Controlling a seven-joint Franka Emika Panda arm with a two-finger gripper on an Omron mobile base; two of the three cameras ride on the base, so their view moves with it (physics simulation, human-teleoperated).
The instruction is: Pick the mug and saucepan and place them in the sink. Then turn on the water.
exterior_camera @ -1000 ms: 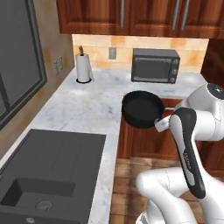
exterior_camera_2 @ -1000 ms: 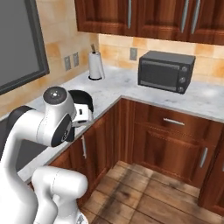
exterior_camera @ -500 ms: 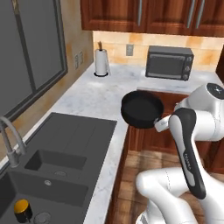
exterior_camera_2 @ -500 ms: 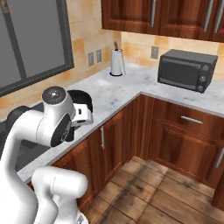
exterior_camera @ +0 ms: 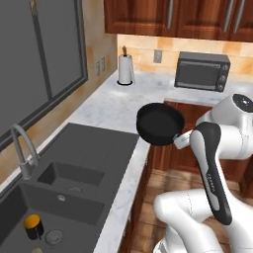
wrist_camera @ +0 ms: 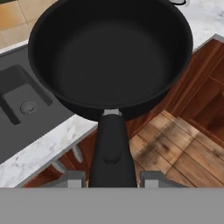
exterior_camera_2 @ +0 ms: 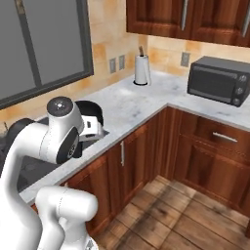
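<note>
The black saucepan (exterior_camera: 159,122) hangs level in the air over the counter's front edge, to the right of the sink. My gripper (exterior_camera: 181,140) is shut on its short thick handle (wrist_camera: 111,148), with a fingertip on either side in the hand view. The same pan (wrist_camera: 109,57) shows from above there, empty, and peeks out behind my arm (exterior_camera_2: 93,110) in the right base view. The mug (exterior_camera: 33,225), dark with an orange top, stands upright in the sink's (exterior_camera: 74,205) near basin beside the drain. The grey tap (exterior_camera: 22,150) rises at the sink's left. The water is out of view.
White marble counter (exterior_camera: 116,106) runs back to a corner with a paper-towel roll (exterior_camera: 125,69) and a microwave (exterior_camera: 201,70). A flat dark panel (exterior_camera: 99,143) adjoins the sink. Wooden cabinets and floor (exterior_camera_2: 195,215) lie to the right.
The whole picture has shifted as the base backed up along the counter and turned left, bringing the sink, tap and mug into view. The saucepan stays in my grip, unchanged relative to the arm.
</note>
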